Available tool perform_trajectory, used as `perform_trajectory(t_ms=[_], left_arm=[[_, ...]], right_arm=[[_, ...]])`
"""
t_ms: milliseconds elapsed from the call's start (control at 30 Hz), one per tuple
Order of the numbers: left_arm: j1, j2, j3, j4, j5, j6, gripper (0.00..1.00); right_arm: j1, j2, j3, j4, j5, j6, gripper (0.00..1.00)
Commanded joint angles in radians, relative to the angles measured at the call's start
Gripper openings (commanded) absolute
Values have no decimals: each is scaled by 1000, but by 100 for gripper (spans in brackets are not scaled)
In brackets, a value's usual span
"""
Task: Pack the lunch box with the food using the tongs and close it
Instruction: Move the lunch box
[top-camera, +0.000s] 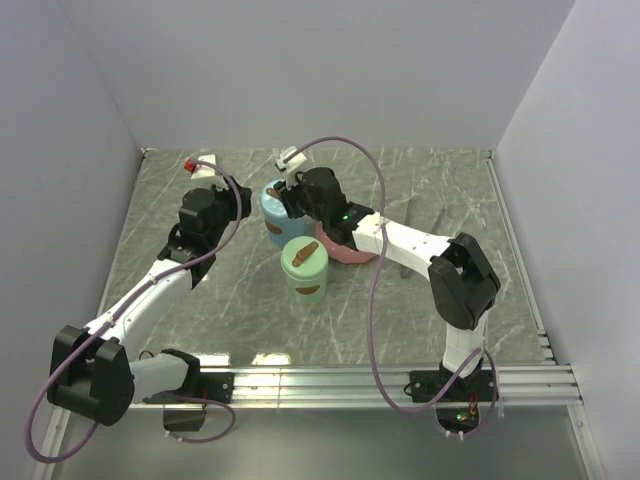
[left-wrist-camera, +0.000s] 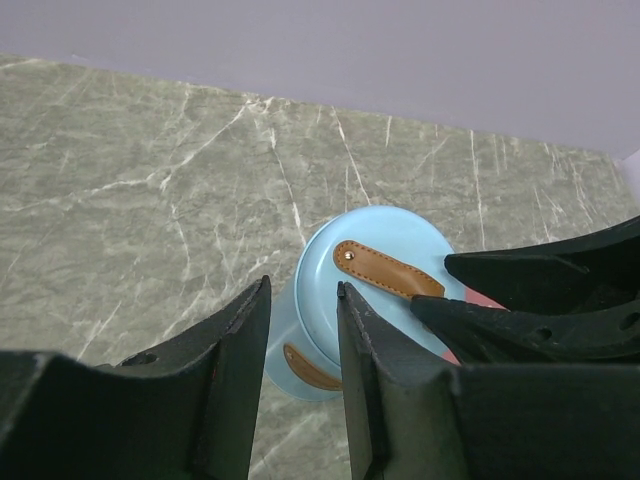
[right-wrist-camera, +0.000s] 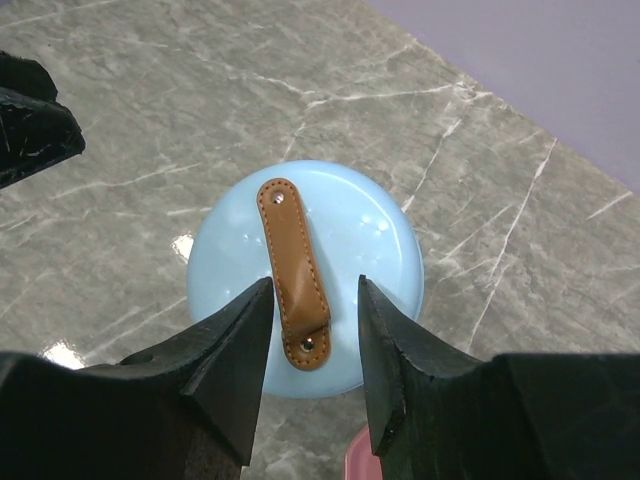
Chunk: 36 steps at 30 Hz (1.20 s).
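Note:
A round light-blue lunch box (top-camera: 271, 210) with a closed lid (right-wrist-camera: 350, 225) and a brown strap handle (right-wrist-camera: 291, 258) stands mid-table. My right gripper (right-wrist-camera: 315, 290) hovers open just above the lid, with the near end of the strap between its fingers. My left gripper (left-wrist-camera: 300, 295) is open at the box's (left-wrist-camera: 390, 235) left side, and the box's rim shows through the gap between its fingers. The right fingers (left-wrist-camera: 540, 275) reach in from the right in the left wrist view. The food is out of view, and the tongs lie on the table, partly hidden under the right arm.
A green round container (top-camera: 304, 265) with a brown strap stands just in front of the blue one. A pink plate (top-camera: 347, 252) lies under the right arm's forearm, its edge (right-wrist-camera: 356, 462) below the right fingers. Walls close the table at the back and sides.

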Motion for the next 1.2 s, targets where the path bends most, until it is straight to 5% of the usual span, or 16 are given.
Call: perform_trajectory(t_ms=[0,267,600,900,1167], left_arm=[[8,-18,-2,52,24,-19,39],[16,-9,-1,51,37,-21,39],[17,-13,-5,60,56,-25,39],[19,-16,-16,67,62,-25,39],[19,-10,-11,57,68,-22,39]], right_arm=[[6,16,43,15,10,-16,46],[10,30,53,3,-33,-12,41],[10,45,74,-5,-39,-4,14],[10,16,48,57,11,51,0],[10,-4,27,116,39,105,0]])
